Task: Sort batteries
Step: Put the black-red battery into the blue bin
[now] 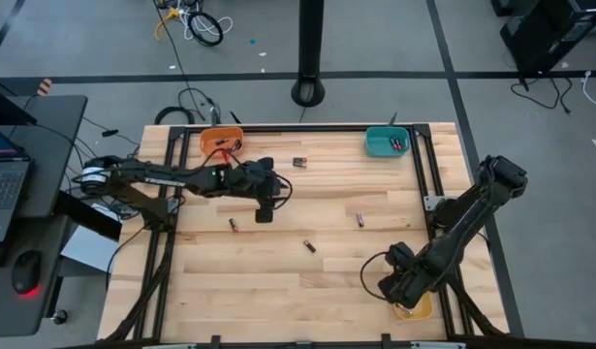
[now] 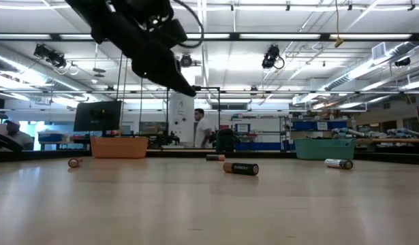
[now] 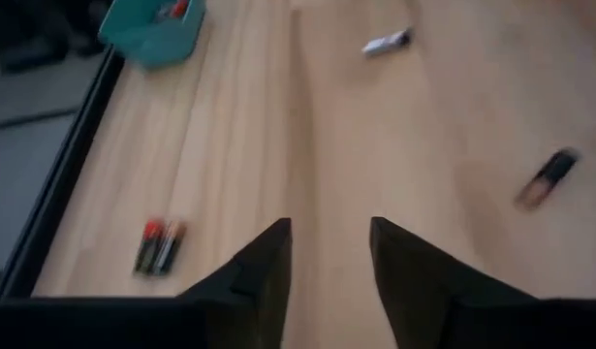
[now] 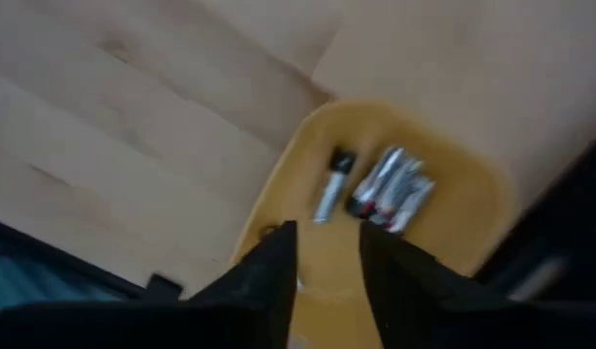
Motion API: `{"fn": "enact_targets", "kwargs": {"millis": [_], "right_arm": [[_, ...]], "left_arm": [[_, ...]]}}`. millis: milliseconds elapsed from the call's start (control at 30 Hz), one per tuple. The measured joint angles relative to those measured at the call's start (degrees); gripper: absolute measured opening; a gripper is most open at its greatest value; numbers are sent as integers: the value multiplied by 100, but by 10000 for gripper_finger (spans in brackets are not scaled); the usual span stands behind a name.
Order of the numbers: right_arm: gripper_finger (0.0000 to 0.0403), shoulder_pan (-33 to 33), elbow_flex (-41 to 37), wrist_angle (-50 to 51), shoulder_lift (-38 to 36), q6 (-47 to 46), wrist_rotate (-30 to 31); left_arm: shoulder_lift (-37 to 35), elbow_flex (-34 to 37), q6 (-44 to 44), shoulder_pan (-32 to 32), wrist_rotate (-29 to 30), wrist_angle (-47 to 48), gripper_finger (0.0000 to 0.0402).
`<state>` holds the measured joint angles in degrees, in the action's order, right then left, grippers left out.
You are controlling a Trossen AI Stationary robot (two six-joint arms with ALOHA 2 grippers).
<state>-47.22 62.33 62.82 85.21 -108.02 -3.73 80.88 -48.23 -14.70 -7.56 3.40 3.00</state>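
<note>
Several batteries lie loose on the wooden table: a black pair with red ends (image 1: 299, 162) (image 3: 160, 247), a silvery cell (image 1: 359, 220) (image 3: 387, 43), a black cell (image 1: 308, 245) (image 3: 548, 179) and another (image 1: 234, 224). My left gripper (image 1: 266, 211) (image 3: 329, 242) hovers open and empty above the table's middle, between these cells. My right gripper (image 1: 404, 291) (image 4: 327, 247) is open over the yellow bin (image 4: 472, 208) at the near right corner. Several batteries (image 4: 390, 189) lie inside that bin.
An orange bin (image 1: 222, 141) (image 2: 119, 147) sits at the far left of the table and a teal bin (image 1: 387, 142) (image 2: 325, 148) at the far right. A black frame (image 1: 428, 165) edges the table. A person (image 2: 199, 128) stands in the room behind.
</note>
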Motion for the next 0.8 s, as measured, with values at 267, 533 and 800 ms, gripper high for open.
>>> {"fn": "enact_targets", "kwargs": {"millis": [267,533,800], "right_arm": [[10,681,872,1487,-4,1831,1350],[10,2349,579,634,-4,4906,2097],[10,4619,99,-1761,-4,8714,1687]], "left_arm": [[262,-21,-462,-1419,-839,-291,13],[1327,-905,-648,-2809,-2242,291,6],[1483,-1062,-597,-3205,-2757,-84,4]]}}
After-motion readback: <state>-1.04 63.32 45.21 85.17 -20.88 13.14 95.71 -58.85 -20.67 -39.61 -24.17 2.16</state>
